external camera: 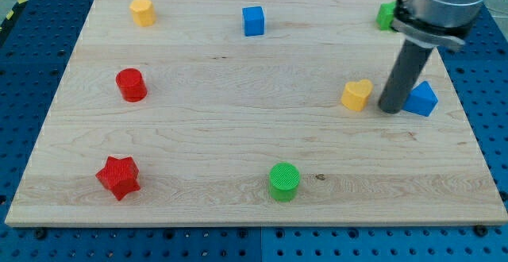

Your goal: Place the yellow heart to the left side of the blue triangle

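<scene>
The yellow heart (357,94) lies on the wooden board (238,159) at the view's right. The blue triangle (422,98) lies further right, near the board's right edge. My tip (390,109) stands between them, just right of the heart and touching or nearly touching the triangle's left side. The dark rod partly hides the triangle's left edge.
A yellow hexagon block (142,12) and a blue cube (253,21) sit near the top. A green block (386,15) is at the top right, partly behind the arm. A red cylinder (131,85), a red star (118,176) and a green cylinder (284,181) lie elsewhere.
</scene>
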{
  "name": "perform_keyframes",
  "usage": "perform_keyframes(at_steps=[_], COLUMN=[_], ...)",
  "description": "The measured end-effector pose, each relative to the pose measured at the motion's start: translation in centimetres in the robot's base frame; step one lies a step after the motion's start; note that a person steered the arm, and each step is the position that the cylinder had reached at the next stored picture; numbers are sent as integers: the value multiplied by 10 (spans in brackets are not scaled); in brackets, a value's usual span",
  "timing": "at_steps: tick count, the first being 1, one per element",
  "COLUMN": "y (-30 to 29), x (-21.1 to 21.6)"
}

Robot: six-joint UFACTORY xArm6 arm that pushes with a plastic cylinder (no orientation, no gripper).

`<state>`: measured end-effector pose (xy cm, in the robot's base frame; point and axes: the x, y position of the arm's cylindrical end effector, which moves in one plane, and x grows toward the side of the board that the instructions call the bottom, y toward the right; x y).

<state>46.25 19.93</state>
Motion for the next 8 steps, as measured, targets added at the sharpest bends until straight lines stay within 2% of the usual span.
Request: perform_keyframes(at_steps=[1, 2, 3, 4, 6, 7, 8], y=[-6, -38, -81, -91, -28, -38, -76], x=[14, 27, 8, -22, -20, -20, -1])
